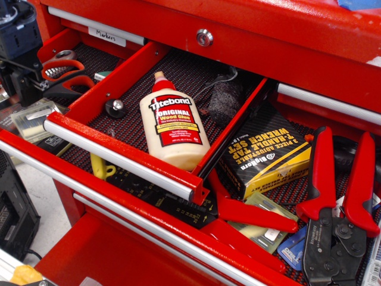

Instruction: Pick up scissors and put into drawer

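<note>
The scissors (pixel 58 64) show their orange-red loop handles lined dark grey at the far left, over the black mat of the left drawer compartment (pixel 95 59). Their blades run under my gripper and are hidden by it. My gripper (pixel 37 83) is the black body at the left edge. It appears shut on the scissors near the pivot, holding them tilted with the handles pointing right. The open red drawer (pixel 119 156) with the silver handle bar lies just to the right.
In the open drawer lie a Titebond glue bottle (pixel 172 125), a black knob (pixel 115 107) and a dark sponge (pixel 223 98). The lower drawer holds a tap wrench set box (pixel 265 152) and red-handled crimping pliers (pixel 339 196). A clear plastic packet (pixel 33 116) lies below the gripper.
</note>
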{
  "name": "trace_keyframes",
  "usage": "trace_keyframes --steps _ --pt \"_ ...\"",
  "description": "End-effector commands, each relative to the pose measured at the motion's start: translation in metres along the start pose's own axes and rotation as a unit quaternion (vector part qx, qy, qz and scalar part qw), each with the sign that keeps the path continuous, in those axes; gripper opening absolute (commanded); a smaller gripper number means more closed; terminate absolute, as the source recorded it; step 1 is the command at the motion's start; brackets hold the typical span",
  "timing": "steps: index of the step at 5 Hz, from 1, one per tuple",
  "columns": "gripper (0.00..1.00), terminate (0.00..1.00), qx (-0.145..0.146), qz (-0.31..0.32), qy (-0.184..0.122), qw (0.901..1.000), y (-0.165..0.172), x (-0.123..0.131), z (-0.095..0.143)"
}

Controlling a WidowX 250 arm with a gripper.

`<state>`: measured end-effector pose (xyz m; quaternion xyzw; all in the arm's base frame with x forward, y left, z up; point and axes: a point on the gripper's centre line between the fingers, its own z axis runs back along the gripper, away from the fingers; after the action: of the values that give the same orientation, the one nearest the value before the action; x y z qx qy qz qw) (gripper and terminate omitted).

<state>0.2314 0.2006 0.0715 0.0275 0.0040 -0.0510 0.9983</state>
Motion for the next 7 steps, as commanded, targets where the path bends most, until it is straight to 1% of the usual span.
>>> trace_keyframes --steps 1,2,3,4,5,6,7 --pt "0.0 0.0 0.054 -0.076 -0.077 0.9927 -0.012 -0.008 0.075" --pt "0.0 0.0 0.043 -0.077 -0.093 0.9917 -0.021 -0.01 0.1" --pt "0.0 0.0 0.035 -0.08 -0.149 0.9851 -0.045 -0.015 0.124" --pt "0.0 0.0 0.031 -0.128 -0.195 0.9721 -0.07 -0.018 0.124" --pt "0.0 0.0 -0.021 -0.141 -0.226 0.9636 -0.096 -0.013 0.119" --pt "0.0 0.0 -0.043 -0.163 -0.215 0.9619 -0.119 -0.003 0.11" --pt "0.0 0.0 -0.055 -0.173 -0.21 0.9608 -0.136 0.002 0.102"
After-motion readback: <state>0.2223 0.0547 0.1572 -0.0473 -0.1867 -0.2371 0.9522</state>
